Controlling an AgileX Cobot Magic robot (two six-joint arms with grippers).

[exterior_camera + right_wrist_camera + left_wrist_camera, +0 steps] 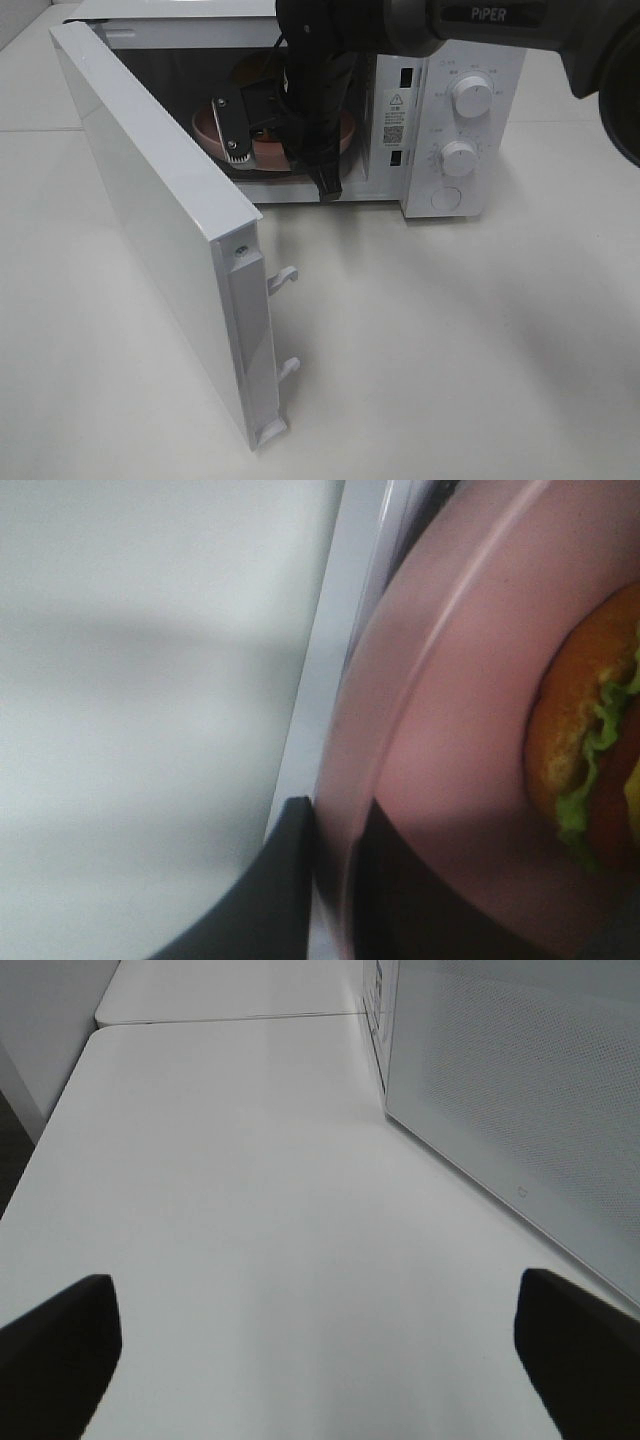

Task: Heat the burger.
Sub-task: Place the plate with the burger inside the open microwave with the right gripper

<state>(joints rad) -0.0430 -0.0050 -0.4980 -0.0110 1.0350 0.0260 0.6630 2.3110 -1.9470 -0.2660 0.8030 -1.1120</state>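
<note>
Left pincer (320,1360): fingers spread wide, holding nothing, hovering over the bare white desk (250,1210).
Microwave door (150,200): white, swung wide open toward the viewer, two latch hooks (285,275) on its free edge.
Right pincer (335,865): reached into the open microwave (505,120), fingers drawn narrow and clamped on the plate's rim, one dark finger on each side of it.
Pink plate (450,680): round, inside the cavity; whether it rests on the cavity floor cannot be told.
Burger (580,710): on the plate inside the microwave, away from the gripped rim, golden bun and green lettuce showing.
Dials (470,97): two white knobs, one above the other, right of the cavity.
</note>
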